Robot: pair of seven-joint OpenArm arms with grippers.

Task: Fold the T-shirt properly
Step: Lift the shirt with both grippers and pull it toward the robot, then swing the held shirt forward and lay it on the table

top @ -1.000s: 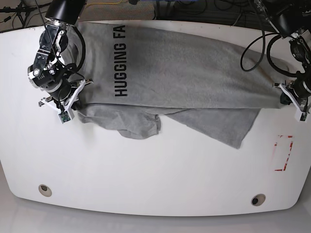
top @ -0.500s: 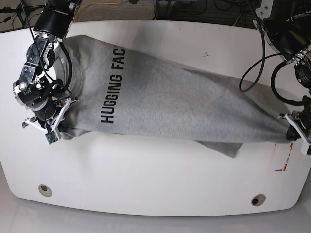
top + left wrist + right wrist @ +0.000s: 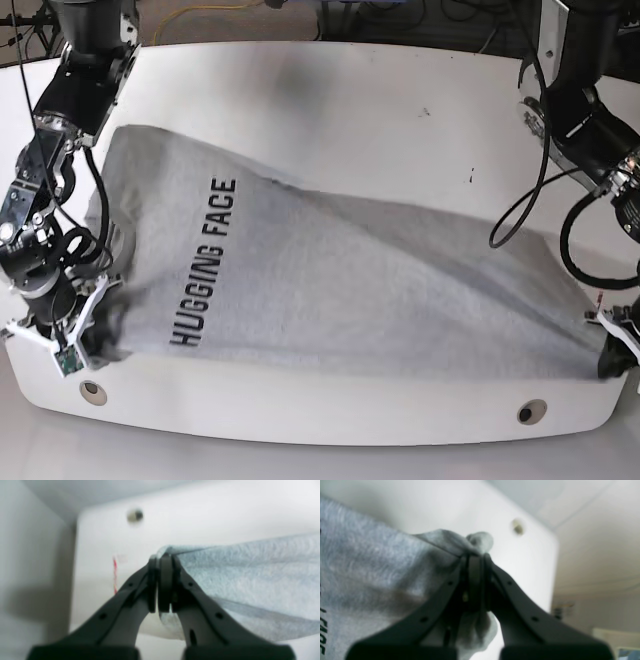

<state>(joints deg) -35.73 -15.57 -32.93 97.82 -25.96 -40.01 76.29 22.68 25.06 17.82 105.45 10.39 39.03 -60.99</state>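
The heather-grey T-shirt [image 3: 340,270] with black lettering "HUGGING FACE" is held up stretched between my grippers above the white table [image 3: 350,90], lettering up, running from the left edge to the right front corner. My right gripper [image 3: 82,335], at the table's front left in the base view, is shut on a bunched corner of the shirt [image 3: 455,542]; in its wrist view the gripper [image 3: 475,562] pinches the cloth. My left gripper [image 3: 612,350], at the front right edge, is shut on the shirt's other end [image 3: 237,575]; its wrist view shows the gripper [image 3: 161,562] clamped on the cloth edge.
Two round holes sit near the table's front edge, one at the left [image 3: 92,391] and one at the right [image 3: 531,411]. A red tape mark [image 3: 115,572] lies beside my left gripper. Cables hang behind the table's far edge.
Both grippers have pulled the shirt toward the table's front edge. The shirt has been lifted forward and now hangs stretched between them, with the loose lower layer no longer showing.
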